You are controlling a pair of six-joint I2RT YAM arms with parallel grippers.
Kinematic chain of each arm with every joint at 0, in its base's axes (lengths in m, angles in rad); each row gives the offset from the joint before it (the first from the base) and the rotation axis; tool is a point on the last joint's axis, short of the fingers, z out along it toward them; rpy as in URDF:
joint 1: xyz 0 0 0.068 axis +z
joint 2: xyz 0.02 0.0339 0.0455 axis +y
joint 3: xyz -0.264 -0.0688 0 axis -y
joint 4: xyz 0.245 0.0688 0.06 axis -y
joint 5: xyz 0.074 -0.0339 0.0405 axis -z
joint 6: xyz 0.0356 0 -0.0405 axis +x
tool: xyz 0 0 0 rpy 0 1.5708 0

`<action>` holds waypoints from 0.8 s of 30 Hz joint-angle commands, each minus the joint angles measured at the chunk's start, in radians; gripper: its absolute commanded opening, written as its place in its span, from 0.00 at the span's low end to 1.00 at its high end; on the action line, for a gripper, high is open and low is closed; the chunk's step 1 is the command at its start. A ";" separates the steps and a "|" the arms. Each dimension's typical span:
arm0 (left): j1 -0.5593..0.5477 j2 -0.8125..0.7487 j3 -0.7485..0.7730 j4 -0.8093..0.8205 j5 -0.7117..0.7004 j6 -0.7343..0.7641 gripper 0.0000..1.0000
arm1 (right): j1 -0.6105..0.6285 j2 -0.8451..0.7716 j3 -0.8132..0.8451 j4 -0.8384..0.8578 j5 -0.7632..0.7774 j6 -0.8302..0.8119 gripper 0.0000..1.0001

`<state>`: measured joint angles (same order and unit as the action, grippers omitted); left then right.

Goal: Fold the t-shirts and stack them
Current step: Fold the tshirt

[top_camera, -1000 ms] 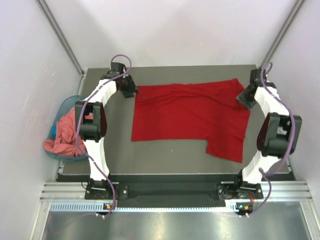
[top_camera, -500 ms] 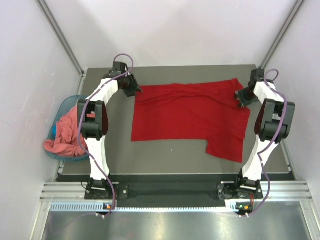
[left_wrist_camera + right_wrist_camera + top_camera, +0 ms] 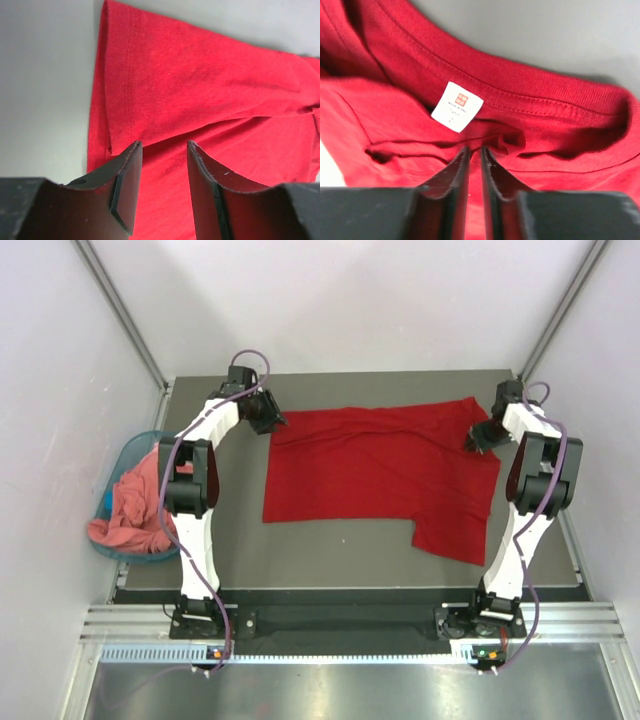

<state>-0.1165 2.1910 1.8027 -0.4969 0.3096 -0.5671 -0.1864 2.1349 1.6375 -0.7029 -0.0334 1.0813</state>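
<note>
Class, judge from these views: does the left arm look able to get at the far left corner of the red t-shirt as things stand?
Probably yes. The left gripper hangs open right over the red t-shirt, close to its hemmed edge, and nothing lies between the fingers and the cloth.

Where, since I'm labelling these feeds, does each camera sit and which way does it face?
Top external: fixed above and behind the arms, looking down on the table, red t-shirt and basket; both arms show, bases nearest.
Left wrist: on the left arm, looking past the open left pincer at the shirt's stitched edge.
Right wrist: on the right arm, looking past the right pincer, pinching cloth below the white neck label.
Shared: all three show the red t-shirt on the table.
</note>
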 commanded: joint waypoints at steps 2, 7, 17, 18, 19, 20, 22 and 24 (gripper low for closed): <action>0.000 -0.004 0.018 0.026 -0.006 0.030 0.46 | 0.018 -0.084 -0.030 0.014 0.027 -0.158 0.08; 0.000 -0.017 0.009 0.017 -0.017 0.036 0.46 | 0.016 -0.153 -0.191 0.105 0.063 -0.311 0.00; 0.000 -0.039 0.009 -0.005 -0.026 0.049 0.46 | 0.019 -0.299 -0.219 0.324 -0.127 -0.730 0.31; 0.000 -0.039 0.009 -0.003 -0.017 0.046 0.46 | 0.022 -0.293 -0.212 0.354 -0.170 -0.768 0.36; 0.000 -0.036 0.010 0.000 -0.014 0.042 0.46 | 0.024 -0.280 -0.184 0.374 -0.207 -0.771 0.39; 0.000 -0.033 0.011 0.001 -0.009 0.039 0.46 | 0.024 -0.229 -0.150 0.347 -0.235 -0.759 0.40; 0.000 -0.030 0.012 0.000 -0.004 0.033 0.46 | 0.039 -0.166 -0.029 0.304 -0.250 -0.733 0.40; -0.002 -0.028 0.009 0.003 -0.006 0.036 0.46 | 0.079 -0.101 0.027 0.308 -0.261 -0.794 0.43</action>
<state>-0.1165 2.1990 1.8027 -0.5011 0.2962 -0.5388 -0.1619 1.9675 1.5608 -0.4496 -0.2214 0.3824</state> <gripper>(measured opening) 0.460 0.419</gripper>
